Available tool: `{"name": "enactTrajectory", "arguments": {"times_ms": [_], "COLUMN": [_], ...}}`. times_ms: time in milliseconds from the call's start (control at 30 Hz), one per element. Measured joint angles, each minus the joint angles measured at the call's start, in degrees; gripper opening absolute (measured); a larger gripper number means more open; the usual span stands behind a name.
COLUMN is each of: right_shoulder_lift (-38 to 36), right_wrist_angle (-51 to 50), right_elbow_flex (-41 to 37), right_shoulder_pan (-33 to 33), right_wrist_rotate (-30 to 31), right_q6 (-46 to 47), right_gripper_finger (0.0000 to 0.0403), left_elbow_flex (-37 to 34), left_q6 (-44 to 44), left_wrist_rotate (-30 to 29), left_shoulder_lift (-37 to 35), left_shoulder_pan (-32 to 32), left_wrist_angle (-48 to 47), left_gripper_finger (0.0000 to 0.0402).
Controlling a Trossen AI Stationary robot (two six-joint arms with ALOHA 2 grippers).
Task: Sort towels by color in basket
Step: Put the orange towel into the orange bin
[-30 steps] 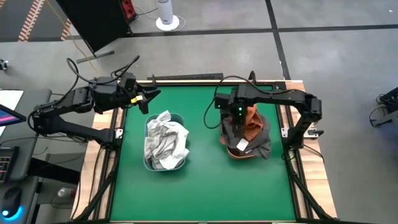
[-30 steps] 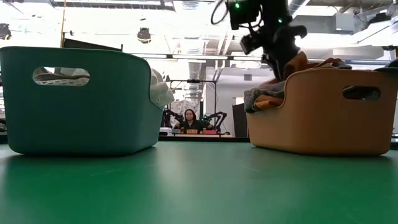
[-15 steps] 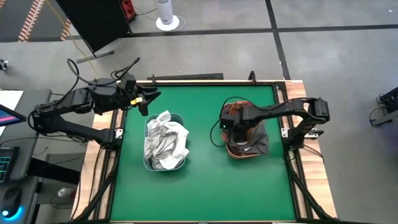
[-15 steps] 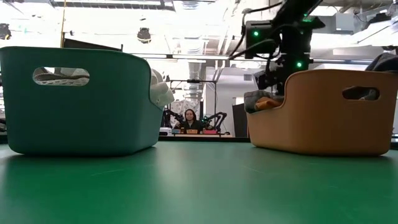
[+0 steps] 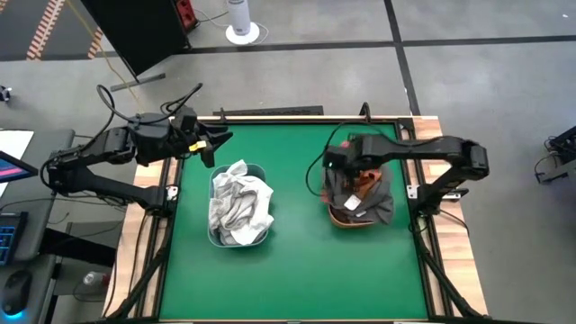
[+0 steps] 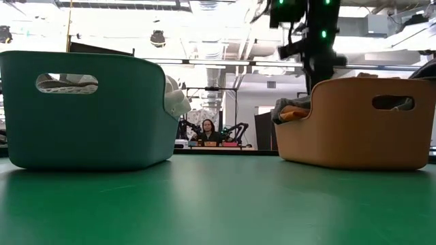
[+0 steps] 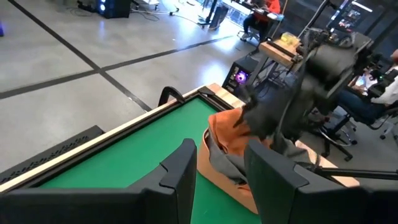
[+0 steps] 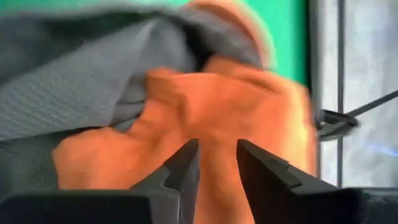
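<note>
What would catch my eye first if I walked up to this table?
Probably the two baskets on the green table: a teal basket on the left heaped with pale towels, and a tan basket on the right holding rust-orange and grey towels. The right gripper hovers just above those, with nothing between its fingers.

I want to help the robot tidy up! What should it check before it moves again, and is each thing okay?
1. Right gripper over the orange basket: ok, it hangs above the rust-orange towel.
2. Right gripper free of cloth: ok, nothing sits between its fingers.
3. Dark grey towel inside the basket: not ok, it drapes over the rim.
4. Light towels in the teal basket: ok, piled inside.
5. Left gripper out of the way: ok, waiting at the table's far left corner, holding nothing.
6. Any towel buried underneath: cannot tell.
</note>
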Motion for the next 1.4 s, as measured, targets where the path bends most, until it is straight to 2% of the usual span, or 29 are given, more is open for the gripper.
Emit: {"name": "enactTrajectory", "arguments": {"times_ms": [100, 233, 333, 500, 667, 800, 1000, 1200, 1400], "right_shoulder_lift": [-2.53, -5.81, -7.37, -7.97, -4.22, 1.04, 3.08, -1.45, -6.24], "right_wrist_angle": [-2.39, -3.49, -3.11, 0.66, 9.02, 12.19, 5.81, -3.09, -7.85], "right_elbow_flex": [3.58, 2.52, -1.52, -11.97, -21.59, -24.92, -22.29, -14.68, -8.96], "right_shoulder_pan": [-1.16, -1.77, -0.98, 2.71, 9.04, 12.27, 12.46, 10.91, 9.39], "right_wrist_rotate": [1.26, 9.15, 12.53, 11.88, 11.3, 12.1, 13.52, 13.5, 18.83], "right_q6": [0.7, -0.48, -2.5, 1.9, 4.02, 3.74, 5.56, 6.26, 9.55], "right_gripper_finger": [0.0146, 0.0146, 0.0146, 0.0146, 0.0146, 0.0145, 0.0146, 0.0146, 0.0146], "left_elbow_flex": [0.0, 0.0, 0.0, 0.0, 0.0, 0.0, 0.0, 0.0, 0.0], "left_q6": [0.0, -0.03, -0.5, -0.72, -0.61, -0.6, -0.61, -0.61, -0.61], "left_wrist_rotate": [0.01, 0.02, 0.04, 0.07, 0.07, 0.09, 0.14, 0.22, 0.2], "left_shoulder_lift": [0.0, 0.0, 0.0, 0.0, 0.0, -0.02, 0.0, -0.01, 0.0], "left_shoulder_pan": [0.0, 0.0, 0.0, 0.0, 0.0, 0.0, 0.0, 0.0, 0.0], "left_wrist_angle": [0.0, 0.0, 0.0, 0.0, 0.04, 0.08, 0.09, 0.07, 0.07], "left_gripper_finger": [0.0125, 0.0125, 0.0125, 0.0125, 0.0125, 0.0125, 0.0125, 0.0125, 0.0125]}}
